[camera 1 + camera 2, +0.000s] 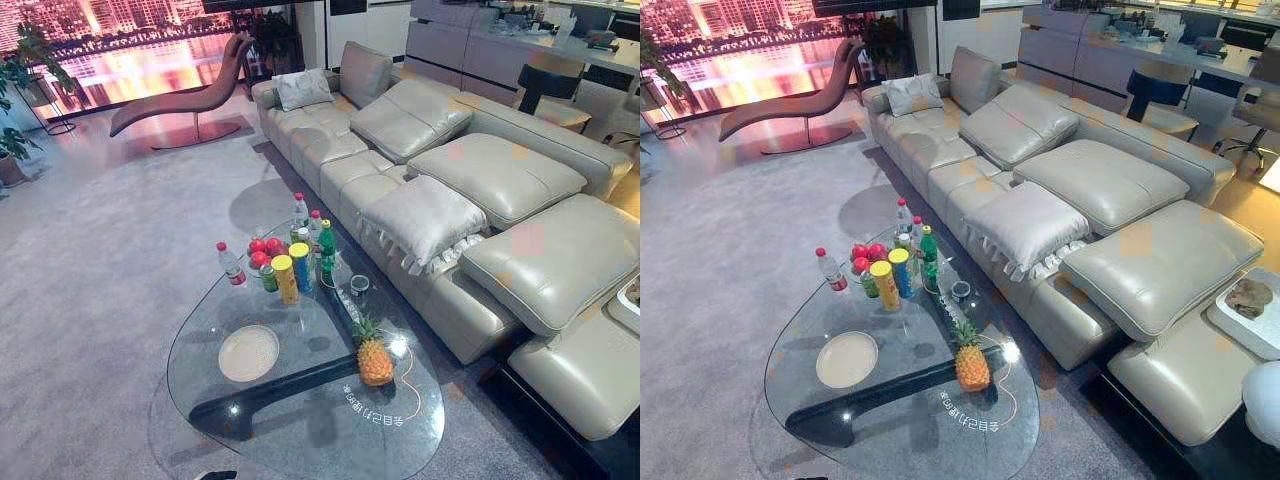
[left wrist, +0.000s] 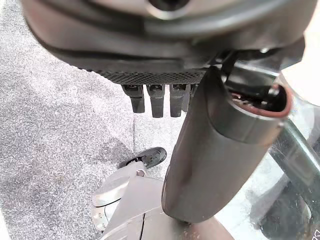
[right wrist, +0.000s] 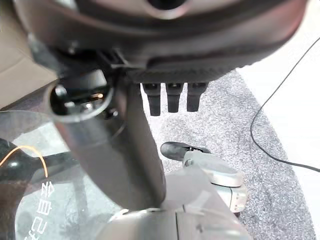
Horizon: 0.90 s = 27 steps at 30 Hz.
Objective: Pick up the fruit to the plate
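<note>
Grey carpet (image 1: 100,250) lies under both hands. The left hand (image 2: 215,150) hangs loose above it, fingers (image 2: 150,100) straight and released; the right hand (image 3: 115,150) hangs the same way beside the glass bench (image 1: 300,330). On the bench a plate (image 1: 248,353) sits nearest, a pineapple (image 1: 375,362) upright to its right, well apart. Farther back, red apples (image 1: 265,247) cluster among bottles (image 1: 300,265). Beyond runs a sofa (image 1: 500,180).

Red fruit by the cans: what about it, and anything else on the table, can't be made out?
- Red fruit: too small in both eye views, partly behind the cans; kind and count unclear.
- Small round object on the glass: too small to identify.
- Glass table, left wrist view: mostly hidden by the left hand.
</note>
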{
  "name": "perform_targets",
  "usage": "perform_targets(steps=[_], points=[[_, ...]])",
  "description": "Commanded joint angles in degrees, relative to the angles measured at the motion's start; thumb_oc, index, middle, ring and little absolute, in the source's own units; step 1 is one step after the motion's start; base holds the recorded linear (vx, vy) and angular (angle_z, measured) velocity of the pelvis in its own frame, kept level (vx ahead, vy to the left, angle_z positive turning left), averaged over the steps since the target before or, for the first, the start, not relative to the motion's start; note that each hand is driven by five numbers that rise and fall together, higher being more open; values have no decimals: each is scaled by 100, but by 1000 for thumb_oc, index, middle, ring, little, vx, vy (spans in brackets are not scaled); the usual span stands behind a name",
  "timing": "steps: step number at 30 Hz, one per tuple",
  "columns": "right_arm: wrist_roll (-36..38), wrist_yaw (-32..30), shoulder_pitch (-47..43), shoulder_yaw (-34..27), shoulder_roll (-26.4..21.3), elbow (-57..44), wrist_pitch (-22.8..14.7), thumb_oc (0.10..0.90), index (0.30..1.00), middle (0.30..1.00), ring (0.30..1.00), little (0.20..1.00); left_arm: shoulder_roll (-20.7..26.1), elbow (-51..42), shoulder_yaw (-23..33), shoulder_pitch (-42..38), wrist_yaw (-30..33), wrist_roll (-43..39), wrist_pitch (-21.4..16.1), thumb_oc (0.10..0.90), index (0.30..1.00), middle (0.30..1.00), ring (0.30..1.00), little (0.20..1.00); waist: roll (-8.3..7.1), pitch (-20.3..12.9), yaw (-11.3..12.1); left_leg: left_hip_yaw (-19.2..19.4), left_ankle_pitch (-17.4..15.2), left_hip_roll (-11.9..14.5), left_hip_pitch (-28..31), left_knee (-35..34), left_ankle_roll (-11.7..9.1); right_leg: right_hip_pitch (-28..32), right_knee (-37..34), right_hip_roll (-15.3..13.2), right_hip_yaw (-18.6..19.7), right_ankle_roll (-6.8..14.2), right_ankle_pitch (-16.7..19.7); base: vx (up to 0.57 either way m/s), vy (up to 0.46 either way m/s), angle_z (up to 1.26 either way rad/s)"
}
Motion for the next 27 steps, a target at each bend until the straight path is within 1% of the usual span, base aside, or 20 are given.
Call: perform_targets(steps=[1,5,20,27], points=[[-54,-9,-451,-49,14,404,-5,800,900,900,900,900,-54,206,5,-545,-28,-19,-84,800,900,900,900,900,-85,288,68,201,-76,358,295,40,-65,-3,83,-403,-145,147,336,-326,40,-11],[-74,22,-472,-63,-6,424,-10,800,900,900,900,900,-53,214,29,-550,-78,-109,-178,800,900,900,900,900,-92,299,82,186,-83,358,302,40,-59,-6,104,-401,-156,141,322,0,0,0],[-50,-5,-510,-48,-12,406,62,800,900,900,900,900,-44,248,40,-569,-64,-75,-136,800,900,900,900,900,-99,286,111,149,-108,350,349,40,-44,29,151,-386,-167,119,265,0,0,0],[-61,-11,-477,-39,-7,367,29,800,900,900,900,900,-41,252,46,-573,-49,-84,-132,800,900,900,900,900,-101,300,96,134,-107,344,332,40,-45,21,145,-380,-173,119,271,0,0,0]])
